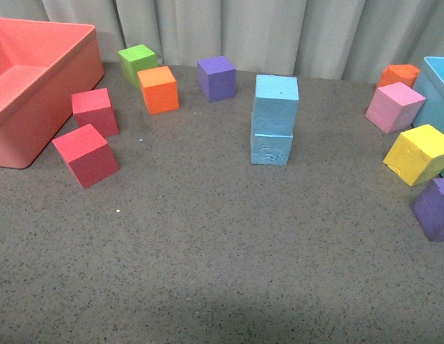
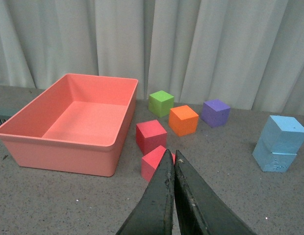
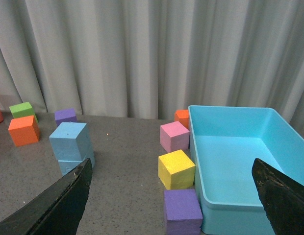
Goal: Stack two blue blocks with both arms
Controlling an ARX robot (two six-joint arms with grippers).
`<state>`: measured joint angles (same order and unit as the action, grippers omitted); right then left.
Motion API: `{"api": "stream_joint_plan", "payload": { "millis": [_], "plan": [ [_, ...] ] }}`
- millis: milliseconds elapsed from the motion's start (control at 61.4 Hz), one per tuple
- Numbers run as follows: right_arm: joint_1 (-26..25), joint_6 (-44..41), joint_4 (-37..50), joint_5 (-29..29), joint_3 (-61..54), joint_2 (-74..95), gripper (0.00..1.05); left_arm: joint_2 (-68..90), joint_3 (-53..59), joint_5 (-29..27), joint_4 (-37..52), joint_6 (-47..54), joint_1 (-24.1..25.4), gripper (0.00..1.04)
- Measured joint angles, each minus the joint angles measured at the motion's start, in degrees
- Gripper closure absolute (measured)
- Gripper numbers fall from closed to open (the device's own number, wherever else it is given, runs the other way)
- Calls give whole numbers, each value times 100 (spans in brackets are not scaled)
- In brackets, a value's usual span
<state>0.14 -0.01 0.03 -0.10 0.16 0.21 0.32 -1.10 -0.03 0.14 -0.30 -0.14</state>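
Grey pleated curtains close off the back of a speckled grey table (image 1: 208, 272), where the two blue blocks stand as a stack near the middle. The upper blue block (image 1: 276, 96) rests on the lower blue block (image 1: 271, 147), whose rough dented face looks toward the robot. The upper cube sits turned and shifted slightly off the lower one, so the edges do not line up.

Neither arm shows in the front view. The left gripper (image 2: 172, 169), seen from its own wrist camera, has its two black fingers pressed together with nothing between them, and it hangs near the red cubes (image 2: 151, 135) beside the salmon bin (image 2: 59, 152). The right gripper (image 3: 171, 191) is spread wide, also empty, its fingers (image 3: 63, 200) framing the yellow cube (image 3: 176, 169), a purple cube (image 3: 183, 210) and the light blue bin (image 3: 240, 152). Both are well apart from the stack.

Judging by this, the stacking looks done. The main risk is the offset: light foam resting askew could slide or topple if an arm sweeps close while pulling back, or if the table is jolted. The orange cube (image 1: 158, 89) and another purple cube (image 1: 217, 78) lie nearby but apart.
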Motion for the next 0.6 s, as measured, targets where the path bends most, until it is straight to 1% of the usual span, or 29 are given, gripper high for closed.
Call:
{"api": "stream_joint_plan", "payload": {
  "millis": [114, 147, 277, 326, 358, 391, 407, 424, 456, 603],
  "plan": [
    [0, 0, 0, 2, 0, 0, 10, -2, 0, 2, -2, 0, 0, 101],
    [0, 0, 0, 2, 0, 0, 10, -2, 0, 2, -2, -2, 0, 99],
    [0, 0, 0, 2, 0, 0, 10, -7, 0, 2, -2, 0, 0, 72],
    [0, 0, 0, 2, 0, 0, 10, -7, 0, 2, -2, 0, 0, 59],
    [0, 0, 0, 2, 0, 0, 10, -7, 0, 2, -2, 0, 0, 54],
    [0, 0, 0, 2, 0, 0, 10, -7, 0, 2, -2, 0, 0, 46],
    [0, 0, 0, 2, 0, 0, 10, -7, 0, 2, -2, 0, 0, 45],
    [0, 0, 0, 2, 0, 0, 10, -7, 0, 2, -2, 0, 0, 41],
    [0, 0, 0, 2, 0, 0, 10, -7, 0, 0, -2, 0, 0, 36],
    [0, 0, 0, 2, 0, 0, 10, -7, 0, 2, -2, 0, 0, 8]
  ]
}}
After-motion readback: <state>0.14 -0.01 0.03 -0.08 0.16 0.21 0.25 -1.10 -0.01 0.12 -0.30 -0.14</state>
